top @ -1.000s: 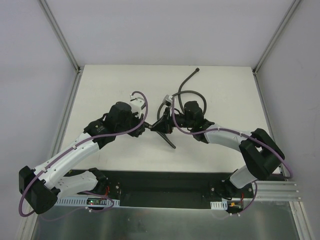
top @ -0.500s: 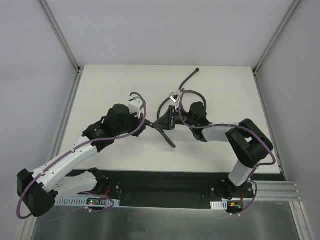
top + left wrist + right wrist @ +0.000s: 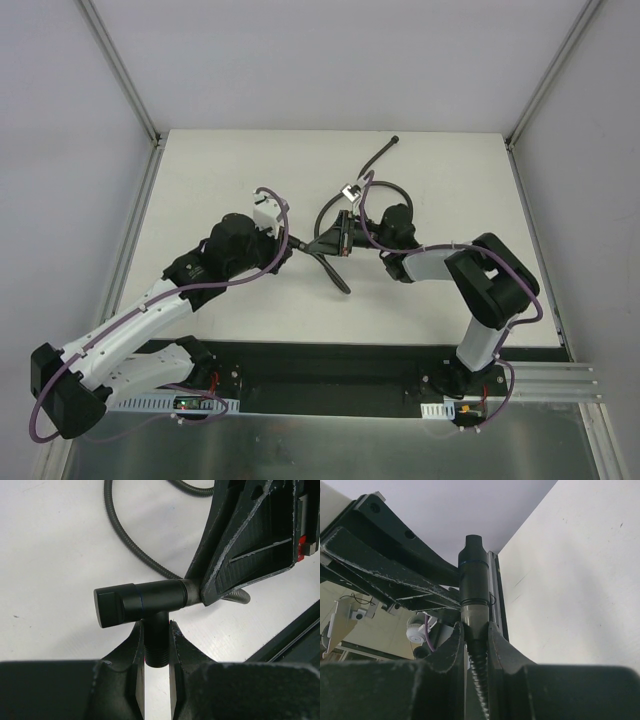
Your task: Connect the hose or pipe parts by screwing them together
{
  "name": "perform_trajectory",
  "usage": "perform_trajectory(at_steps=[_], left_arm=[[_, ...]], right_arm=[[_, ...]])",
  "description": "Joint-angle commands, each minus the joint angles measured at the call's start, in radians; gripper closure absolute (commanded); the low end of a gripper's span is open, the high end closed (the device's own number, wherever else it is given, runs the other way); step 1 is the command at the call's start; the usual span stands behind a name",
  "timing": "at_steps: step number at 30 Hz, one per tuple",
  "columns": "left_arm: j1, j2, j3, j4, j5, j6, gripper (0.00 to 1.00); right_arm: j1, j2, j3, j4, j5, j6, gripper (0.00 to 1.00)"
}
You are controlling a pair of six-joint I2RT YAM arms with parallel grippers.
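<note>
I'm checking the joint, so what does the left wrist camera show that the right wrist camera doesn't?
Left wrist only: the left gripper shut on the T-shaped fitting by its threaded stem, and the hose curving across the table. Both: the right gripper pinching the hose at its end piece, and fitting and hose end meeting in line.

— We see soft, even light from overhead; shadows on the white bench (image 3: 220,180) are faint and close.
— We agree. Up close the left gripper (image 3: 156,627) blurs to flat black at its base, while the overhead view is crisp.
</note>
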Motion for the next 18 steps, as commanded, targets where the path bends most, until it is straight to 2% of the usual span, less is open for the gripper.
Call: perform_trajectory(at_steps=[1,2,10,12,18], left_arm=[[-0.048,-0.019,-0.006,0.093,0.083,-0.042,1.0],[-0.048,-0.017,-0.006,0.093,0.077,-0.043,1.0],[-0.047,0.024,0.019,0.041,0.052,-0.083,1.0],[-0.047,0.035,0.027,0.027,0.046,-0.091,1.0],[-0.045,0.073,0.051,0.001,0.02,-0.111,1.0]], right_arm=[[-0.014,-0.025,0.015,0.287,0.079,0.025,0.86],[-0.019,-0.032,0.007,0.268,0.087,0.014,0.79],[-0.061,-0.107,-0.079,0.167,0.119,-0.16,0.58],[-0.067,-0.149,-0.091,0.103,0.136,-0.229,0.48],[-0.067,-0.248,-0.103,-0.032,0.154,-0.354,0.35]])
